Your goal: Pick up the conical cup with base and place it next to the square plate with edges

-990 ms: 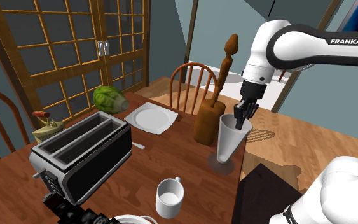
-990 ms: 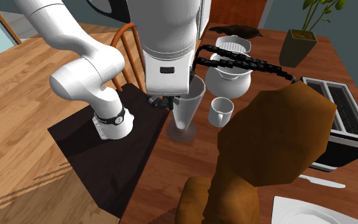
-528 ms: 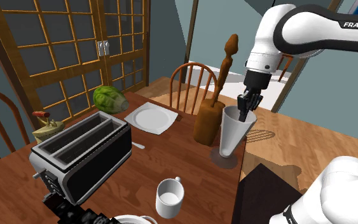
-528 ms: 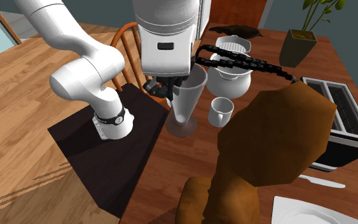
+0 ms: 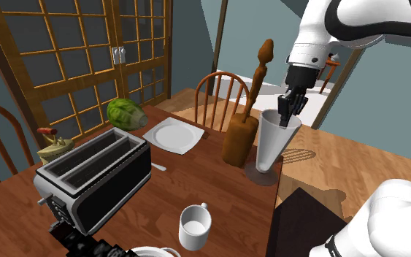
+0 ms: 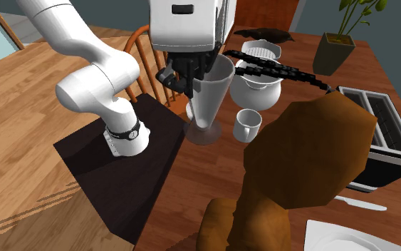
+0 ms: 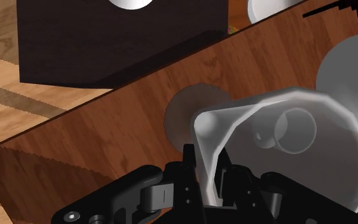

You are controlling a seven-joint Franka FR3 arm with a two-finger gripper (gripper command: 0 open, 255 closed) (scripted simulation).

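The gripper [image 5: 285, 115] pinches the cup's [image 5: 271, 146] rim, one finger inside the wall and one outside. The cup is upright at the table's [image 5: 225, 193] right edge in the shoulder view, its base seemingly just clear of the wood. It is just right of a brown holder [image 5: 239, 142], and the plate [image 5: 173, 136] lies farther left.

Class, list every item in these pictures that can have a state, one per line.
conical cup, upright, raised off the table, held by its rim.
gripper, shut on the cup's rim.
square plate, empty, flat on the table.
mug, upright, empty.
toaster, slots empty.
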